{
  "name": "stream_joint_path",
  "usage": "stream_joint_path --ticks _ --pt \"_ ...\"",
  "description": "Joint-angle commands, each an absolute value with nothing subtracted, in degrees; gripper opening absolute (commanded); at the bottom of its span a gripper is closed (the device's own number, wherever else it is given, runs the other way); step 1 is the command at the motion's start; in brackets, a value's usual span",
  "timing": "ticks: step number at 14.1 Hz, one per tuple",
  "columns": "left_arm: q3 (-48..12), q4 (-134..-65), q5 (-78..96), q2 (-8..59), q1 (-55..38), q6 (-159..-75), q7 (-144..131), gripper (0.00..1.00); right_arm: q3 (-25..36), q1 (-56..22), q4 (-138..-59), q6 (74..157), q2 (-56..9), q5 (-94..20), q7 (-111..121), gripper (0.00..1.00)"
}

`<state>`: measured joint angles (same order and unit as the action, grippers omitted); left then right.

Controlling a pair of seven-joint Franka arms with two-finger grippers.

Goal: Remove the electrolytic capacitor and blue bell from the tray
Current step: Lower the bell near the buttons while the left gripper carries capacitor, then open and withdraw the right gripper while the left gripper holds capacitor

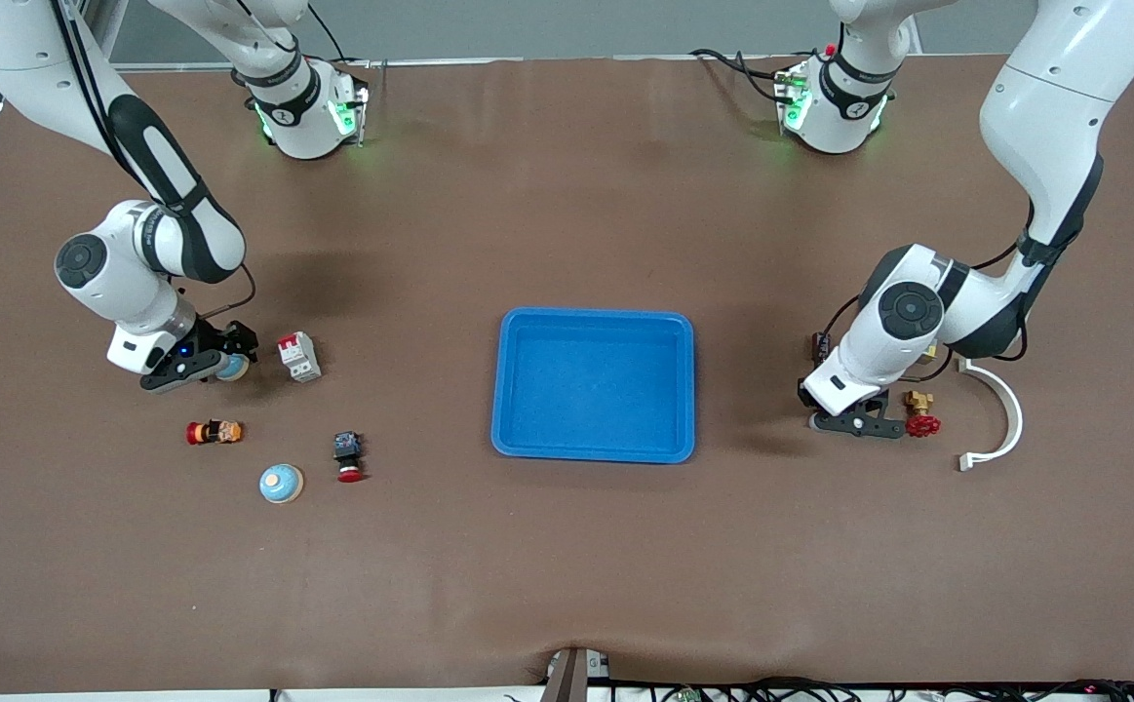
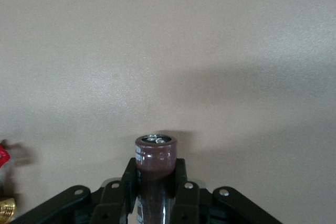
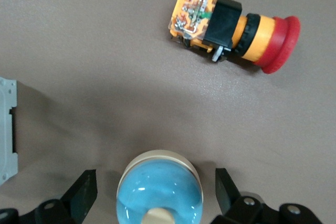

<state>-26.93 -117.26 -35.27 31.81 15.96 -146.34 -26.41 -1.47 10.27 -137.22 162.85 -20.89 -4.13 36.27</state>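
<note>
A light-blue bell (image 3: 160, 195) with a cream knob stands on the brown table between the open fingers (image 3: 84, 198) of my right gripper (image 3: 156, 187), which does not touch it. In the front view this bell (image 1: 233, 368) peeks out beside my right gripper (image 1: 198, 369) near the right arm's end. A second blue bell (image 1: 281, 483) stands nearer to the camera. My left gripper (image 2: 156, 170) is shut on a brown cylindrical capacitor (image 2: 156, 153), low over the table. In the front view my left gripper (image 1: 857, 423) hides the capacitor.
A blue tray (image 1: 594, 317) lies mid-table. A red-and-white breaker (image 1: 298, 356), an orange push button (image 1: 215, 431) (image 3: 236, 27) and a black one (image 1: 348, 456) lie around the bells. A red-and-brass valve (image 1: 920, 419) and a white curved part (image 1: 1005, 409) lie beside my left gripper.
</note>
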Motion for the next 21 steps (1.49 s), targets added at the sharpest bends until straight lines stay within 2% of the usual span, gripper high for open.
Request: stream_joint_path --ticks 1,3,6,9,12,14,18,21 --pt "-27.07 -118.92 -36.39 30.06 16.0 -147.04 -28.04 0.0 -1.67 8.8 -136.24 161.56 -19.87 -4.39 33.06 1.0" --pt "-27.07 -118.74 -36.47 30.32 15.82 -147.04 -28.39 0.0 -1.58 8.35 -132.39 154.99 -19.25 -4.39 31.65 1.0" --pt "-27.07 -118.57 -36.65 30.59 15.65 -147.13 -28.74 0.0 -1.49 8.52 -123.52 140.33 -18.11 -4.39 31.38 1.0" --pt "-27.07 -117.95 -36.65 31.55 15.56 -147.13 -28.83 0.0 -1.41 8.26 -109.39 121.18 -18.28 -4.31 28.23 1.0" --pt "-26.98 -117.34 -36.65 32.16 15.47 -147.22 -28.83 0.0 -1.23 6.33 -96.54 106.48 -18.37 -2.99 23.39 1.0" --pt "-26.98 -117.16 -36.65 32.26 15.47 -147.22 -28.92 0.0 -1.32 5.89 -90.29 100.14 -18.37 -0.71 21.28 1.0" --pt "-26.98 -116.81 -39.54 32.95 15.29 -147.22 -32.15 0.0 -1.49 5.36 -82.55 87.04 -16.36 -0.53 15.57 1.0" --pt "-27.07 -116.02 -43.5 34.19 15.38 -147.22 -35.41 0.0 -1.49 5.27 -81.83 82.63 -11.01 -0.53 14.68 1.0"
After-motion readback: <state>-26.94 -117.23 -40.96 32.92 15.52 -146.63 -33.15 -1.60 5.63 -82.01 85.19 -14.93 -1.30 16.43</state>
